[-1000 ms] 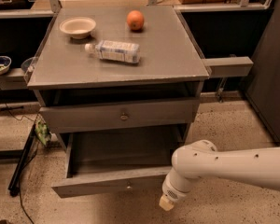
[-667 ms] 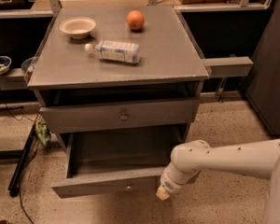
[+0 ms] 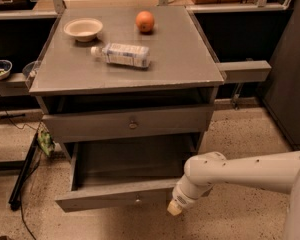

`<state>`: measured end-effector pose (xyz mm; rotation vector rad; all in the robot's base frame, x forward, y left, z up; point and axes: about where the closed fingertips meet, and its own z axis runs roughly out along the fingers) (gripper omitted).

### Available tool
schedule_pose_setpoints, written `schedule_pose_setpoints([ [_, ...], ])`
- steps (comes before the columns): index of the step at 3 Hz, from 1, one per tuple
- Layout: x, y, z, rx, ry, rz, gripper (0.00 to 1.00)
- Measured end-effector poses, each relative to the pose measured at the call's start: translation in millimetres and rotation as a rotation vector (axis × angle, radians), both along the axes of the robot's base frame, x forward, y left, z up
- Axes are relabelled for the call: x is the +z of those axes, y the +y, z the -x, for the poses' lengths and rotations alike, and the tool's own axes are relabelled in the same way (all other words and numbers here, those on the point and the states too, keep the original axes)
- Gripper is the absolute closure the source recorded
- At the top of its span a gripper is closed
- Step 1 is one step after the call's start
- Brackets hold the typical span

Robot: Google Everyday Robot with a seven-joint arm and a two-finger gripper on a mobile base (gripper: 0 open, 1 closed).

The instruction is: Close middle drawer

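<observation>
The middle drawer (image 3: 110, 196) is pulled far out of the grey cabinet. Its flat grey front faces me low in the view, with a small round knob (image 3: 137, 200), and its inside looks empty. The upper drawer front (image 3: 90, 126) with the same knob sits above it, slightly out from the cabinet. The lowest drawer is hidden under the open one. My gripper (image 3: 174, 208), on a white arm coming in from the right, is at the right end of the middle drawer's front panel, touching or nearly touching it.
On the cabinet top (image 3: 190, 64) lie a cream bowl (image 3: 83, 29), an orange (image 3: 145, 21) and a plastic bottle (image 3: 122, 54) on its side. A dark cabinet (image 3: 290, 84) stands at the right. A black pole (image 3: 22, 176) and cables lie on the floor at the left.
My arm has moved left and down, bringing the gripper to the right end of the middle drawer's front. The drawer has not visibly moved.
</observation>
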<state>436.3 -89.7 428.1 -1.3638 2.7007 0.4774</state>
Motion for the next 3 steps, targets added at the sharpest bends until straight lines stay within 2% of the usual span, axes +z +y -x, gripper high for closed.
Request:
schedule_pose_setpoints([
  [1, -5.6, 5.0, -26.9, -0.128, -0.059, -0.01, 1.0],
  [2, -4.2, 7.5, -55.4, -0.189, -0.121, -0.031, 1.0],
  [3, -1.1, 7.8, -60.6, -0.194, -0.14, -0.037, 1.0],
])
